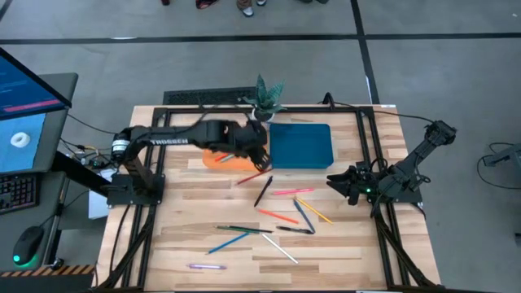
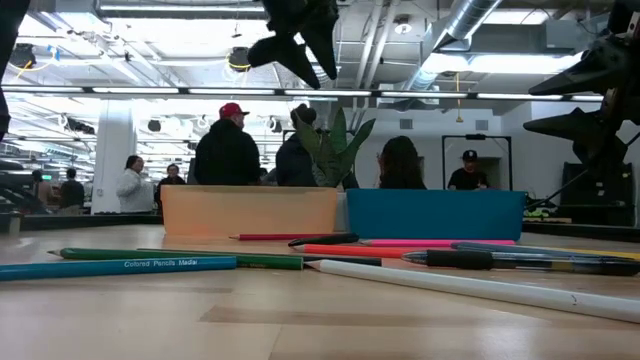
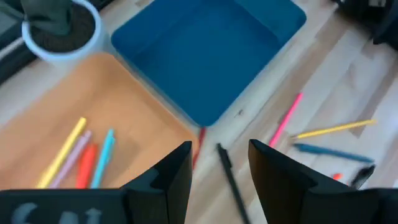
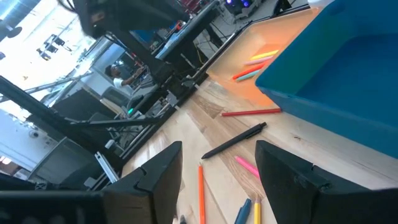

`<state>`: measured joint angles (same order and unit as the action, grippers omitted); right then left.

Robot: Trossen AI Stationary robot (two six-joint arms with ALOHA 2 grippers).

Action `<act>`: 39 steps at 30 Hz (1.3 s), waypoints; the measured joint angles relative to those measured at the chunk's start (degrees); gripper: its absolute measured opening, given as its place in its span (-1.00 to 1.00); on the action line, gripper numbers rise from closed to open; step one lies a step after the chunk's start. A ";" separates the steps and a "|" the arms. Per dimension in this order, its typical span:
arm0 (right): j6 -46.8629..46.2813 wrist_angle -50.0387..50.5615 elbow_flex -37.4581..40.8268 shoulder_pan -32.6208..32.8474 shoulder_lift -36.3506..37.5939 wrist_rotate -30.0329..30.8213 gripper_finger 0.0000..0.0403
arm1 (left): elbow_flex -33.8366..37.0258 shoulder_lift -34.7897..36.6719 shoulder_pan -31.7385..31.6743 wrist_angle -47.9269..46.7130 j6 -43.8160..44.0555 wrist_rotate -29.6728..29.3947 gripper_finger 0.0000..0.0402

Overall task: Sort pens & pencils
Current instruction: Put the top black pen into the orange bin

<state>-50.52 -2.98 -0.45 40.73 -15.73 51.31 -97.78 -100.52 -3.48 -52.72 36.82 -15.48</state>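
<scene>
1. Your left gripper (image 1: 262, 155) is hovering over the orange tray's (image 1: 213, 160) 3 o'clock edge, fingers (image 3: 171, 177) spread and holding nothing.
2. Both wrist views are showing you four sticks (image 3: 81, 155) lying inside the orange tray; the arm is partly hiding them from above.
3. The blue tray (image 1: 301, 145) is sitting just beside it at 3 o'clock.
4. The remaining pens and pencils (image 1: 277, 218) are lying scattered at the trays' 6 o'clock.
5. Your right gripper (image 1: 340, 184) is waiting at the table's 3 o'clock side, fingers (image 4: 155, 171) spread.
</scene>
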 joint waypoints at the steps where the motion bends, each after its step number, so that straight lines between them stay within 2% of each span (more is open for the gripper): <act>1: -0.02 -0.01 0.00 0.00 0.00 0.00 0.12 | 0.00 -0.05 1.30 -0.02 2.17 -1.53 -0.27; 5: -0.02 -0.02 0.00 0.00 0.00 -0.04 0.12 | 0.06 -1.06 5.67 -0.80 9.68 -6.96 -0.27; 11: -0.02 -0.02 0.00 0.00 -0.16 -0.19 0.12 | 0.03 -5.82 9.53 0.48 15.35 -8.00 -0.27; 27: -0.04 -0.02 0.00 0.00 -0.39 -0.28 0.12 | 0.07 -21.88 10.20 1.51 17.94 5.69 -0.27; 39: -0.02 0.00 0.00 0.00 -0.50 -0.44 0.12 | 0.22 -25.56 9.08 1.91 16.84 9.80 -0.27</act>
<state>-50.54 -2.98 -0.45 40.73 -16.23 50.87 -97.56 -126.08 5.60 -50.81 53.66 -5.67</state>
